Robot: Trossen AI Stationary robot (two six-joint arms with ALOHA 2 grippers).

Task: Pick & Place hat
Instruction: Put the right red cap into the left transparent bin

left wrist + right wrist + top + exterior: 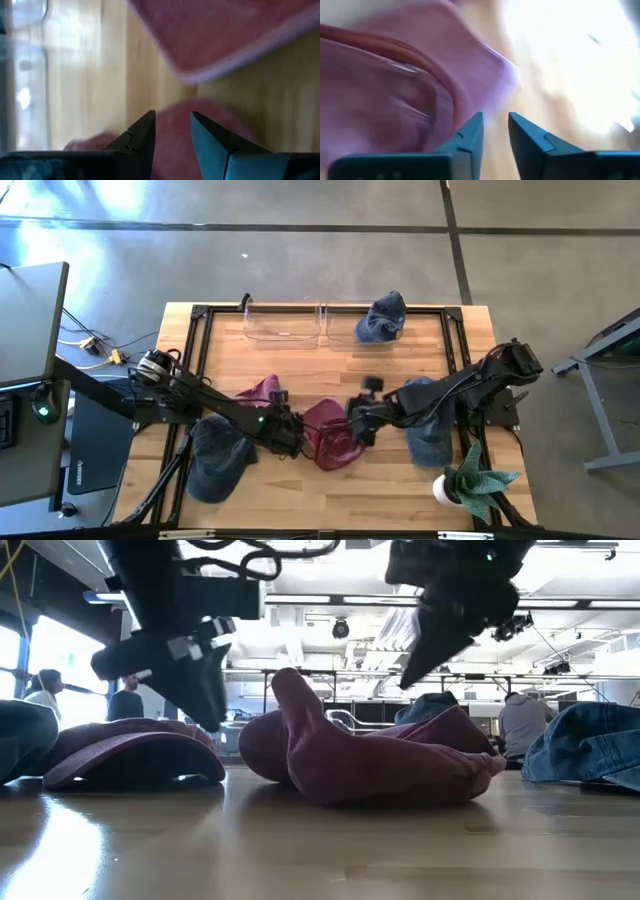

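A maroon cap [335, 442] lies crumpled near the middle of the wooden table [330, 360], toward the front edge. Both arms meet at it. The left gripper [292, 434] is at the cap's left side; in the left wrist view its fingers [142, 137] stand a little apart w/ maroon cloth showing in the gap, but it is not clear if they pinch it. The right gripper [358, 423] is at the cap's right side, just above it. In the right wrist view its fingers [470, 135] are slightly parted, and the cap's fabric [395, 85] is beside them, not between them, so it looks released.

A second maroon cap [258, 394] lies just behind the left gripper, flat on the table. A dark blue cap [215, 458] lies at front left, another blue cap [428, 430] under the right arm. A 3rd blue cap [383, 318] sits in the right one of two clear bins [283, 323] at the back edge. A small potted plant [470, 482] stands at front right corner.

In the low view, people [45, 690] show in the room behind.
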